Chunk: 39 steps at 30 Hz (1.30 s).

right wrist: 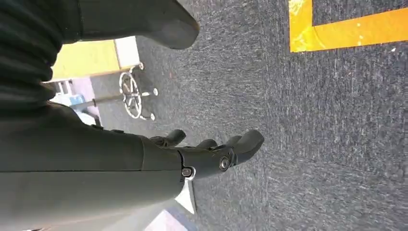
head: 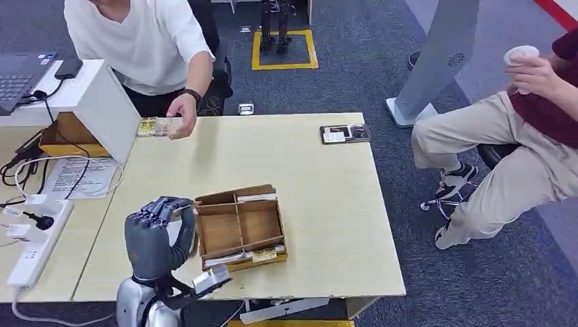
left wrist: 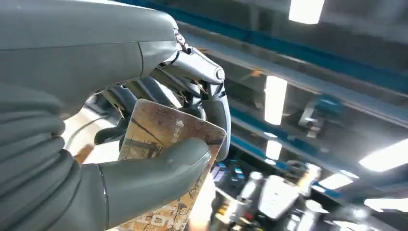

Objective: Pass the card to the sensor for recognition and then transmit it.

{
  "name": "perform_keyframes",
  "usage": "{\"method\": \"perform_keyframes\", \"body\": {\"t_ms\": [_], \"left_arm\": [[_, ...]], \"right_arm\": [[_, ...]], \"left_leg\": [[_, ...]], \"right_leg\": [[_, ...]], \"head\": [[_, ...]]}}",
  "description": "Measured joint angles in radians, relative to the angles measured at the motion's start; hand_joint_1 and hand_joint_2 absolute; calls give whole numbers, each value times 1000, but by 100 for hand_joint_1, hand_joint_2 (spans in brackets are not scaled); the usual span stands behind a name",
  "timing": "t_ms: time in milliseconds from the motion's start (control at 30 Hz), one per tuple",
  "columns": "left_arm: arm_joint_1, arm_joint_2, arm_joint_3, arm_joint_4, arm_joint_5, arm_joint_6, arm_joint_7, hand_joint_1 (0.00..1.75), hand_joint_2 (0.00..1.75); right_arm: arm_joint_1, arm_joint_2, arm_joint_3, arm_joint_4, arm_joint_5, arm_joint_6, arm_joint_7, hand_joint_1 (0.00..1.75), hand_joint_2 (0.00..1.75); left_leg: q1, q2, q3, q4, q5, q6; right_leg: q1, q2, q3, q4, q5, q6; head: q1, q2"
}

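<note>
Pale wooden tabletop (head: 320,197) fills the centre of the head view, with dark blue-grey carpet (head: 382,75) beyond it. Lower left of that frame: the robot's left hand (head: 155,235), dark grey, is raised just beside the left wall of a shallow brown wooden divided tray (head: 238,227) that lies on the table. In the left wrist view the left hand (left wrist: 159,159) pinches a rectangular tan card with a printed brown drawing (left wrist: 166,139) between the thick grey thumb and the darker fingers (left wrist: 216,113), the card standing above the table. In the right wrist view the right hand (right wrist: 211,154) hangs over the carpet, fingers apart and lightly bent, holding nothing. Upper left of the head view: a person in a white shirt (head: 146,41) rests a hand on a small stack of cards (head: 158,127) at the table's far edge, beside a white box-shaped stand (head: 95,102). Upper centre-right: a flat black device with a white label (head: 345,133) lies on the table. Right edge: a seated person in beige trousers (head: 497,170) holds a white cup (head: 521,58).
</note>
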Motion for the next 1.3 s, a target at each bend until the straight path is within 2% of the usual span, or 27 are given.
{"method": "perform_keyframes", "body": {"t_ms": [167, 300, 567, 800, 833, 867, 900, 1033, 1300], "left_arm": [[-204, 8, 9, 163, -79, 0, 241, 175, 175], [-318, 26, 9, 272, -145, 0, 350, 175, 175], [-449, 72, 9, 450, -221, 0, 497, 175, 175], [-507, 95, 6, 551, -266, 0, 554, 175, 175], [-510, 96, 3, 562, -268, 0, 558, 152, 175], [-512, 99, 1, 571, -269, 0, 559, 10, 175], [-512, 100, -1, 577, -269, 0, 559, 0, 175], [-512, 111, -26, 600, -305, 0, 578, 0, 175], [-510, 138, -47, 614, -287, 0, 569, 0, 175]], "right_arm": [[-15, 0, 10, 8, 15, 0, 4, 0, 175], [-18, 0, 23, 13, 25, 5, 5, 0, 175], [-19, 0, 37, 19, 33, 6, 9, 0, 175], [-23, -2, 51, 21, 32, 8, 12, 0, 175], [-24, -2, 51, 23, 32, 8, 12, 0, 175], [-24, -2, 52, 23, 32, 11, 12, 0, 175], [-24, -2, 52, 24, 31, 12, 12, 0, 175], [-24, -3, 54, 24, 30, 18, 13, 0, 175], [-23, -6, 55, 24, 22, 18, 13, 0, 175]], "left_leg": [[0, -1, -2, 0, 3, 0], [0, -1, -2, 1, 4, 0], [0, -1, -2, 1, 3, 0], [0, -1, -2, 1, 4, 0], [0, -1, -2, 1, 4, 0], [0, -1, -2, 1, 4, 0], [0, -1, -2, 1, 3, 0], [0, -1, -3, 1, 3, 0], [0, -1, -3, 1, 3, 0]], "right_leg": [[0, -2, 0, 0, 4, -1], [0, -2, 0, 0, 4, -1], [0, -1, -2, 1, 4, -1], [0, -1, -2, 1, 4, -1], [0, -1, -2, 1, 4, -1], [0, -1, -2, 1, 4, -1], [0, -1, -2, 1, 4, -1], [0, -1, -2, 1, 4, -1], [0, -1, -3, 1, 4, -1]], "head": [[2, 0], [2, 0], [2, 0], [2, 0], [2, 0], [2, 0], [1, 0], [2, 0], [2, 0]]}}
